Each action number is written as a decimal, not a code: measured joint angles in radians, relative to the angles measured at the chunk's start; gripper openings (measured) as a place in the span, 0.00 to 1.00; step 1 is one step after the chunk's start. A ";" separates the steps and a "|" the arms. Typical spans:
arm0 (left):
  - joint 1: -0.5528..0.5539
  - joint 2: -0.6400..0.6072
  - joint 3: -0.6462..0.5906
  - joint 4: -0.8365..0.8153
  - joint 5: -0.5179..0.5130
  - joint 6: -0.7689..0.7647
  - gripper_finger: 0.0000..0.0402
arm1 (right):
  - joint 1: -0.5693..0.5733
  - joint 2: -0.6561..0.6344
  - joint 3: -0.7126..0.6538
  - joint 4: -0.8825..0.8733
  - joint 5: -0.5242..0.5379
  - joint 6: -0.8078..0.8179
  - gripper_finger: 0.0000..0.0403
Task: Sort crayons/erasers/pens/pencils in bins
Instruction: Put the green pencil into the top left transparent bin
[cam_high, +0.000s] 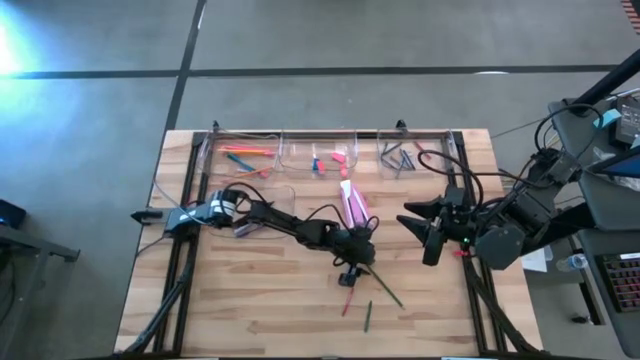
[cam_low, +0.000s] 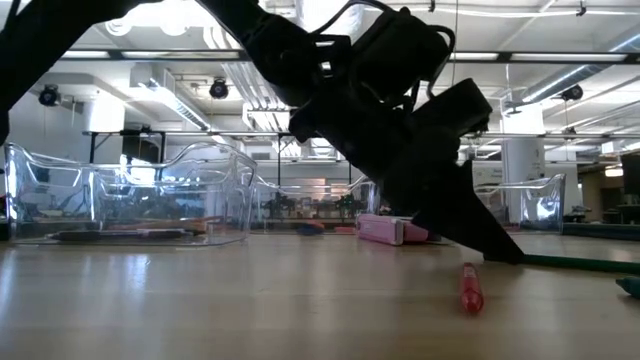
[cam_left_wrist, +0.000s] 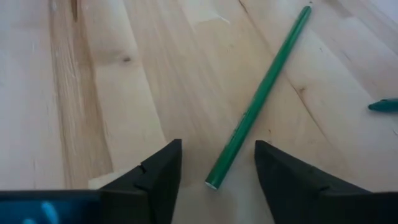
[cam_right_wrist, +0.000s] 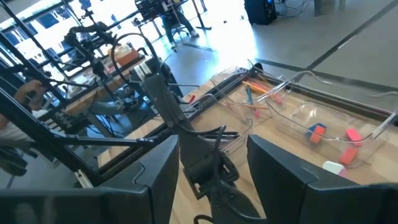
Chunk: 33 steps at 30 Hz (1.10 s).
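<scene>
My left gripper (cam_high: 352, 272) is low over the table's middle and open. In the left wrist view (cam_left_wrist: 217, 149) its two fingers stand on either side of the near end of a green pencil (cam_left_wrist: 258, 99) without touching it. The pencil lies flat on the wood (cam_high: 385, 285). A red crayon (cam_high: 347, 300) and a short green stick (cam_high: 367, 316) lie nearer the front edge. A pink block (cam_high: 352, 206) lies behind the gripper. My right gripper (cam_high: 413, 226) waits open and empty at the right. Clear bins (cam_high: 318, 158) line the far edge.
The left bin (cam_high: 240, 155) holds coloured sticks, the middle one pink and blue erasers (cam_right_wrist: 351, 135), and the right one (cam_high: 400, 158) dark pens. Another clear bin (cam_low: 130, 200) stands at the left. A teal stick end (cam_left_wrist: 382, 106) lies near the pencil. The front of the table is bare wood (cam_high: 250, 310).
</scene>
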 joint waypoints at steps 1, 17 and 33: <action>0.000 -0.001 -0.002 -0.001 0.001 0.000 0.44 | 0.000 0.000 0.000 0.000 0.000 0.000 0.44; -0.007 -0.023 -0.008 -0.029 0.010 -0.001 0.02 | -0.001 0.000 0.000 -0.011 0.011 0.008 0.44; 0.100 -0.534 -0.085 -0.362 -0.104 0.088 0.01 | -0.001 -0.106 -0.001 -0.009 0.188 -0.135 0.44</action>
